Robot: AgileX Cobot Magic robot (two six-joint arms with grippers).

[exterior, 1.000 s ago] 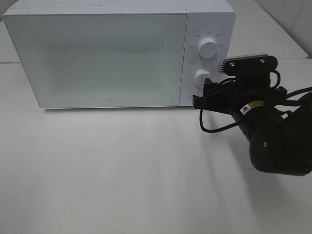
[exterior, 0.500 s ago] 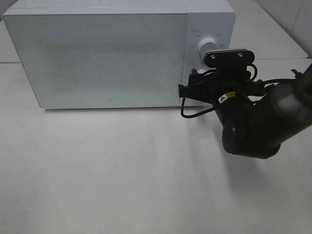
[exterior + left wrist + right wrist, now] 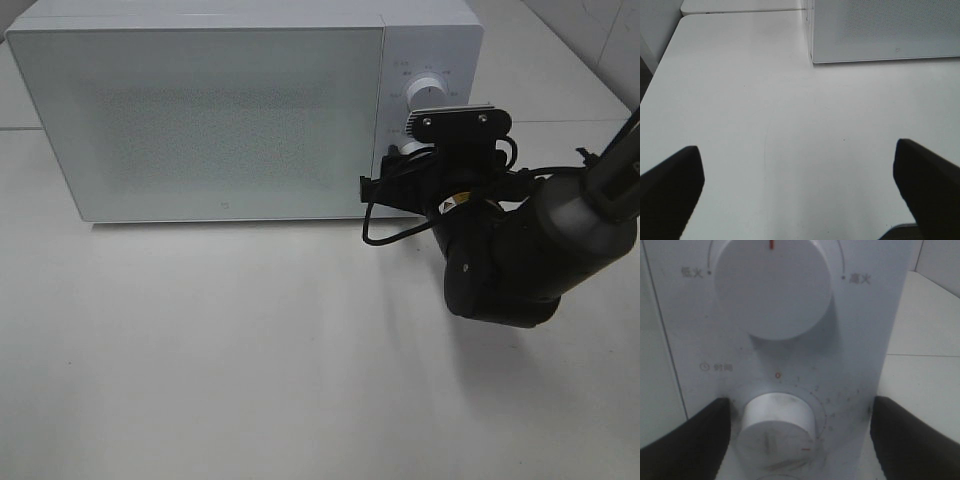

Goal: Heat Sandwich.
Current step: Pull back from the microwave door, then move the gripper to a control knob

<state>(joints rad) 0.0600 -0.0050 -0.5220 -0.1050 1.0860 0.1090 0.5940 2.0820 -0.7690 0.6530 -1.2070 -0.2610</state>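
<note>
The sandwich is not in view in any camera; the table in front of the microwave shows nothing lying on it, and the door is shut and frosted, so whether the sandwich sits inside cannot be told, though that seems the likely place.

The right gripper is up against the control panel, its fingers apart, one on each side of the lower knob; one finger stands just beside the knob and the other further off, and neither visibly presses on it. The upper knob is above, untouched, its red mark pointing straight up. The left gripper hangs over bare table to the side of the microwave, its fingers wide apart and holding nothing.

The thing to handle at this step is probably the lower knob, which looks like the timer: a smooth, hard, round plastic cap, likely slippery and somewhat stiff to turn; the best hold is across its round side wall, both fingers squarely opposite each other and centred, so that the twist does not slip off.

The sandwich itself, by its nature, should be light, soft and easy to crush, with layers that slide apart; it is better lifted from underneath or by whatever carries it than pinched.
</note>
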